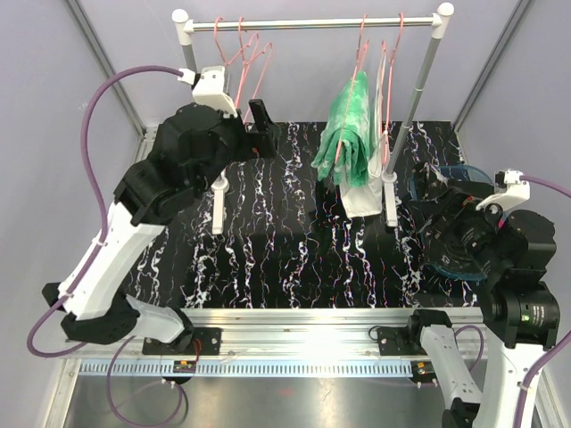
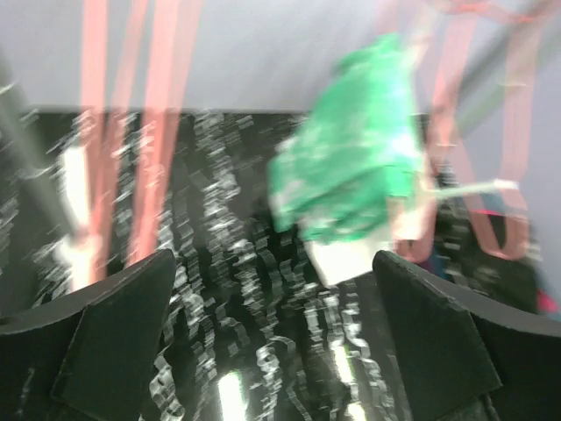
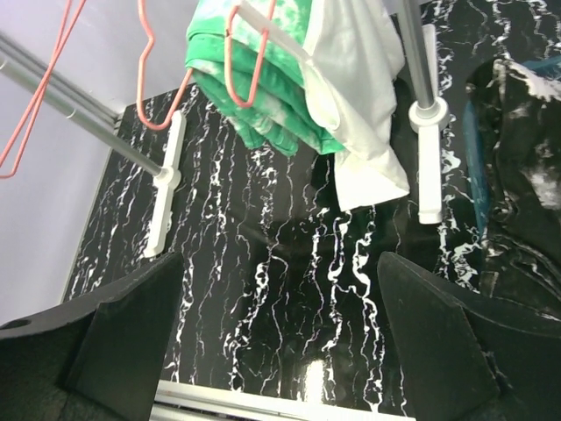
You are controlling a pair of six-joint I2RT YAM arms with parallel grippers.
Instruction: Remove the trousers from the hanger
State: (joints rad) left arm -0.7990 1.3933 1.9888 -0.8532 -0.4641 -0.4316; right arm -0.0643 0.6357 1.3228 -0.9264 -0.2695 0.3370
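While the left gripper (image 2: 273, 260) and right gripper (image 3: 280, 260) gape empty, black marbled trousers (image 3: 529, 132) lie in the blue-rimmed tub (image 3: 473, 162).

Soft cloth trousers (image 1: 351, 134); glossy marbled tabletop (image 1: 285, 259); metal rail (image 1: 312, 24).

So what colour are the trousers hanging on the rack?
The trousers are green-and-white tie-dye, clearest in the right wrist view.

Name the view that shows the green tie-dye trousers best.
Right wrist: the green tie-dye trousers hang close and sharp on a red hanger. Top external shows them whole but small; left wrist shows a green blur.
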